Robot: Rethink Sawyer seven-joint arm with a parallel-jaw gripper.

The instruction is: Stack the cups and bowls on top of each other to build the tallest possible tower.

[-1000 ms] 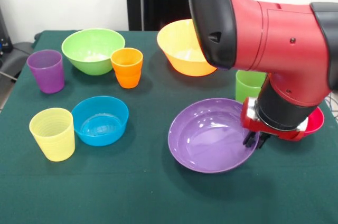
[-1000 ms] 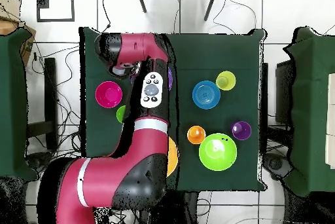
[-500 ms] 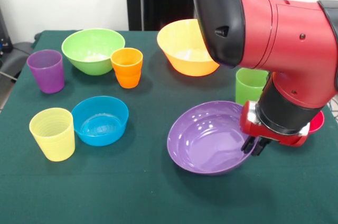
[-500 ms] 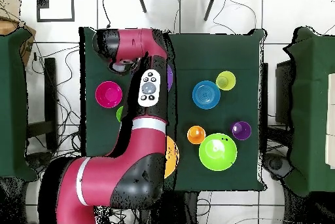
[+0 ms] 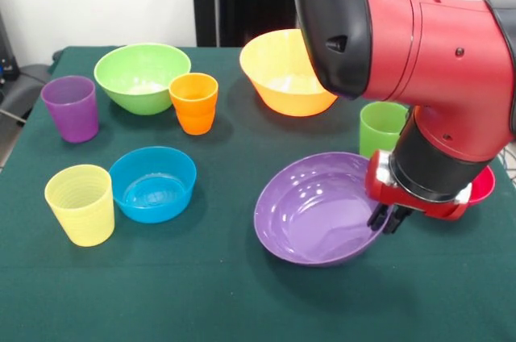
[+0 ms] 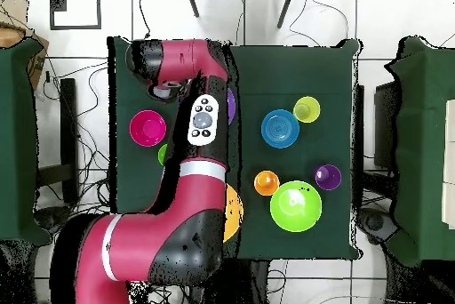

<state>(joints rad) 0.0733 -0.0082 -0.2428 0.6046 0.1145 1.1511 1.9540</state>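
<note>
Front view, left side of the green worktop (image 5: pixel 218 294): purple cup (image 5: pixel 71 108) and yellow cup (image 5: pixel 80 204), with the blue bowl (image 5: pixel 153 183) touching the yellow one. Behind them sits the light green bowl (image 5: pixel 142 77), orange cup (image 5: pixel 194 102) right against it. Centre back, the orange-yellow bowl (image 5: pixel 284 72) stands alone. Front right, the purple bowl (image 5: pixel 316 208) is tipped up, the gripper (image 5: pixel 388 219) with its fingers pinching the bowl's right rim. Behind the arm: green cup (image 5: pixel 380 127), pink-red bowl (image 5: pixel 484 185).
</note>
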